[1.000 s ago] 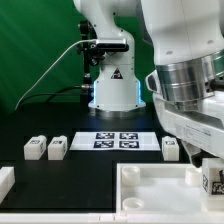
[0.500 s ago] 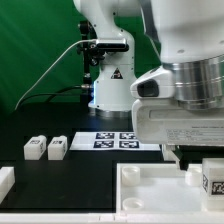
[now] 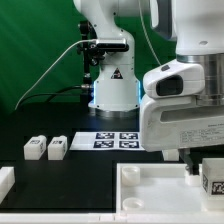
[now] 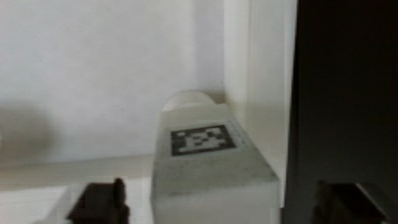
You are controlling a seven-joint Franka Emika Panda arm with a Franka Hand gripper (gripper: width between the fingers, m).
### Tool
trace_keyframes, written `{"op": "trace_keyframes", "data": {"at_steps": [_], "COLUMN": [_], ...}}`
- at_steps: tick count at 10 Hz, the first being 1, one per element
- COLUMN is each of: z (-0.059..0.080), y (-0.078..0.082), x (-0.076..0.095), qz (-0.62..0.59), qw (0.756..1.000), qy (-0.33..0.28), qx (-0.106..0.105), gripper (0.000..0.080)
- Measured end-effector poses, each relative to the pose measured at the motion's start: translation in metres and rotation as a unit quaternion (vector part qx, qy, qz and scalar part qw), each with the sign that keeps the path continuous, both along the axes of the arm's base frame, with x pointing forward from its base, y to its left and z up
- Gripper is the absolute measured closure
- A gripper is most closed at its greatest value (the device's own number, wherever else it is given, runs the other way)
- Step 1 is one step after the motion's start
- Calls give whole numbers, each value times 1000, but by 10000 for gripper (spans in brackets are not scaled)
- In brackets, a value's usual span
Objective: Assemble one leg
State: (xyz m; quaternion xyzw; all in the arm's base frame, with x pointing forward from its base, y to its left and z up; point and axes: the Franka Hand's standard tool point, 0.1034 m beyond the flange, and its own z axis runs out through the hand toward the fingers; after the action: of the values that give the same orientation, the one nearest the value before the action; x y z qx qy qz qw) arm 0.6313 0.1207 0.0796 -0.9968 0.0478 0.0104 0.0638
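Robot arm dominates the exterior view, its bulky white wrist hanging low at the exterior view's right over the corner of the large white tabletop piece (image 3: 150, 185), which lies flat on the black table (image 3: 40, 125). A tagged leg (image 3: 211, 181) shows just beneath the wrist at that corner, apparently upright, and seems to be the piece being worked into a corner socket; the claw itself is partly visible just below the wrist housing here. Two spare legs (image 3: 46, 148) lie side by side on the table toward the exterior view's left, well apart from the arm and within easy reach for later steps, while the marker board (image 3: 118, 140) sits flat between them and the arm, near the robot's base. The arm reaches steeply downward, wrist roughly vertical, a posture suited to pressing or turning a part from above. In the wrist view, the leg (image 4: 210, 150) fills the centre, its square tag facing the camera, standing against the pale surface of the tabletop piece. The two dark fingertips (image 4: 98, 202) frame it on either side, with visible gaps between each and the leg, so the claw (image 4: 217, 203) reads as released and straddling the leg, not gripping it. Whether the leg is already seated in its socket cannot be told.
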Motion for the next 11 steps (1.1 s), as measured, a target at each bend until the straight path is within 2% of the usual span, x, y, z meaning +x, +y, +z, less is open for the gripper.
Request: {"op": "trace_keyframes", "data": {"at_steps": [1,2,4,6,8,9,10,11], "z": [0,0,0,2,-1,-1,-1,-1], "y": [0,0,0,0,5,3,2,3], "x": [0,0,0,2,-1,1,1,1], "qz": [-52,-108,-168,-371,-541,-587,-611,-625], "qw": [999,994,986,928,839,805,786,774], "qy": [7,14,21,36,63,75,81,85], "qx": [0,-1,-2,2,21,33,45,47], "gripper": [363,498,498,498,498,499,499,499]}}
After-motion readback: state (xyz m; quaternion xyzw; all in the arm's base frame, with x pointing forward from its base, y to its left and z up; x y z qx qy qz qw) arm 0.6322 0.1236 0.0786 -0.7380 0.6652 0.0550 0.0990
